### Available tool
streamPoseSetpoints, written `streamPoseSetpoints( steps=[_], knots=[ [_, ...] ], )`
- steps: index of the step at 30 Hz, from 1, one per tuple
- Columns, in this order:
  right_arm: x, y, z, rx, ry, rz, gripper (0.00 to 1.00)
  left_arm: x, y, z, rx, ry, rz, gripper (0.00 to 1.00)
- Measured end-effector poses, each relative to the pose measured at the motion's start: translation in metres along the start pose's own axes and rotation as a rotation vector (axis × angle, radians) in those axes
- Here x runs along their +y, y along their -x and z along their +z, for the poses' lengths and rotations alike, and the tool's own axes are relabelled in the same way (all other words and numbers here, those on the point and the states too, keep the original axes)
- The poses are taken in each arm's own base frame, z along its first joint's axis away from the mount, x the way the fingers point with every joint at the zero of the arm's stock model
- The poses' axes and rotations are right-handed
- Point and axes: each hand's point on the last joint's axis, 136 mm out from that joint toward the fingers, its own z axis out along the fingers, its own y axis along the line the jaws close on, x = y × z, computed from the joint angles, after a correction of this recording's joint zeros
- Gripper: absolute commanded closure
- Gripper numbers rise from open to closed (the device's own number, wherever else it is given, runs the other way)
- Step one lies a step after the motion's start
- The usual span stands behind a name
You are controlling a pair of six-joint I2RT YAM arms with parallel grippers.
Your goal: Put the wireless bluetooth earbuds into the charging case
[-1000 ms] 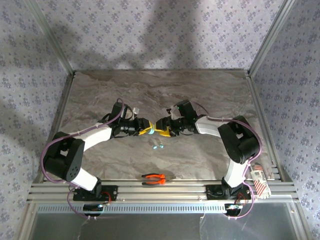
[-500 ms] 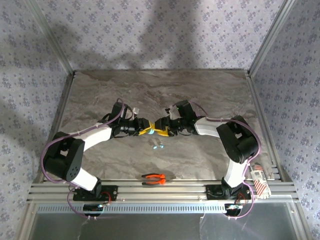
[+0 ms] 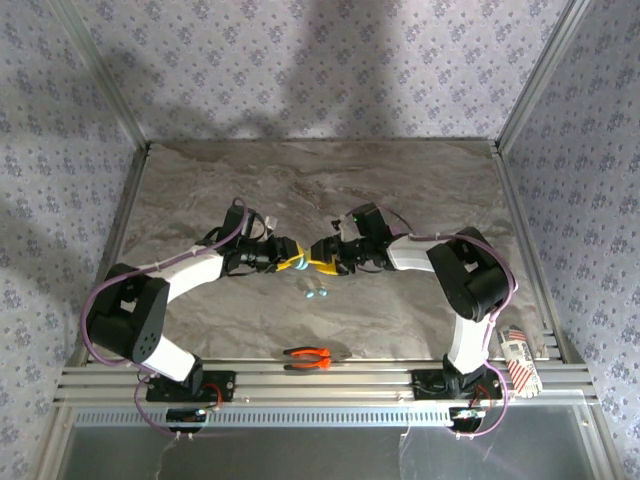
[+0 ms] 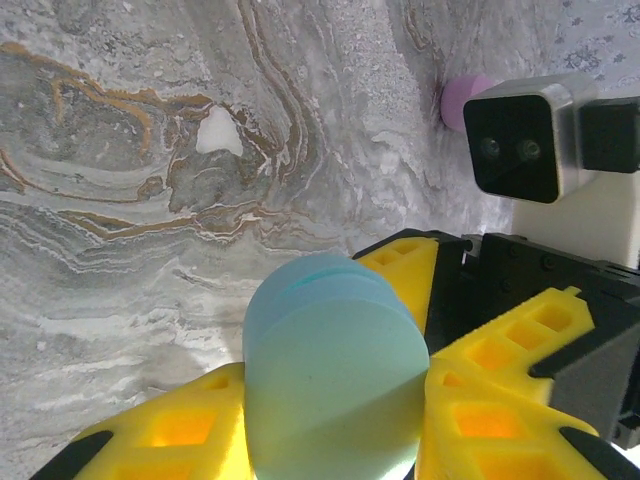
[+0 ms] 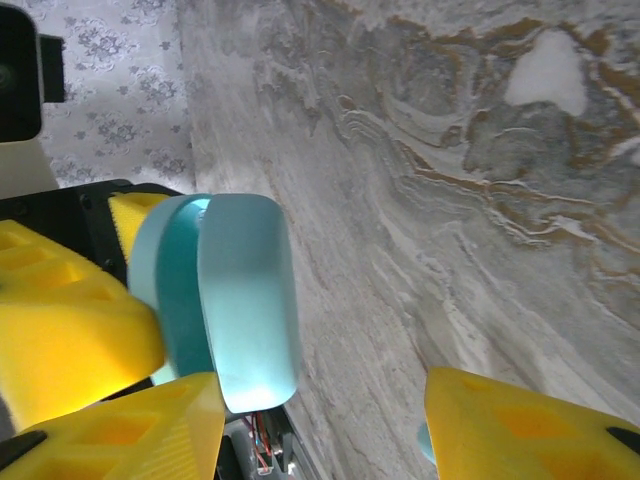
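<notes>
earbuds (image 3: 316,292) lie loose on the table (image 3: 400,190), outside the teal case (image 4: 335,370). left claw (image 3: 292,264) is clamped on it; right claw (image 3: 324,264), fingers apart, sits at the lid (image 5: 250,300). a hard pry could twist the case free.

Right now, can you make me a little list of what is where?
left gripper: shut on teal case
right gripper: open, right up against the case
earbuds: loose on table, just nearer than the grippers
pliers: at the table's near edge
</notes>
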Motion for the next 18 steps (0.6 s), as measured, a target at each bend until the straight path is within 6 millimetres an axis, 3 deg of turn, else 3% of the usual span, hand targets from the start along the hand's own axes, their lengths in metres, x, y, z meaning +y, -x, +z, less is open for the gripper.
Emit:
streamPoseSetpoints(
  steps=[18],
  knots=[
    [-0.024,-0.002,-0.006,0.016,-0.086,0.081,0.46,-0.001,-0.003,0.003,0.014,-0.003,0.001,0.65]
  ],
)
